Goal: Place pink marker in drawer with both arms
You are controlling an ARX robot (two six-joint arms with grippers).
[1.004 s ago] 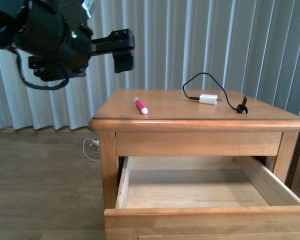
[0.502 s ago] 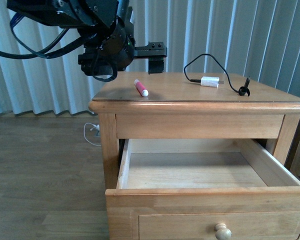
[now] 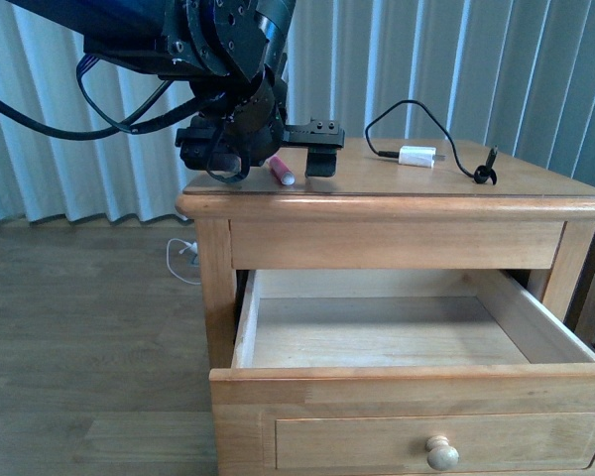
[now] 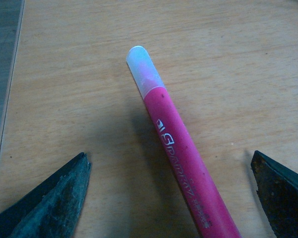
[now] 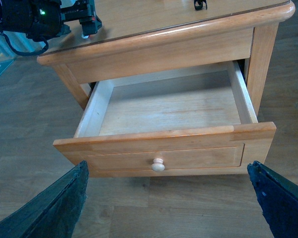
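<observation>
The pink marker [image 3: 282, 172] lies on the nightstand top near its front left corner. In the left wrist view the marker [image 4: 181, 148] has a magenta barrel and a white cap pointing away. My left gripper [image 3: 297, 159] is open low over the top. The marker lies between its fingertips [image 4: 64, 193], untouched, with my left gripper [image 4: 169, 166] straddling the barrel. The drawer [image 3: 377, 436] is pulled out and nothing shows inside it. My right gripper [image 5: 168, 198] is open and empty, in front of and above the drawer front [image 5: 188, 148] with its round knob [image 5: 158, 165].
A white charger plug [image 3: 416, 156] with a black cable [image 3: 456, 159] lies at the back right of the nightstand top [image 3: 397, 203]. A shallower fixed front sits above the open drawer. Vertical blinds hang behind. Wood floor [image 3: 79, 347] lies to the left.
My left arm has come down and forward onto the nightstand top, from beside the marker to straddling it. The view has shifted so the drawer front and knob show more.
</observation>
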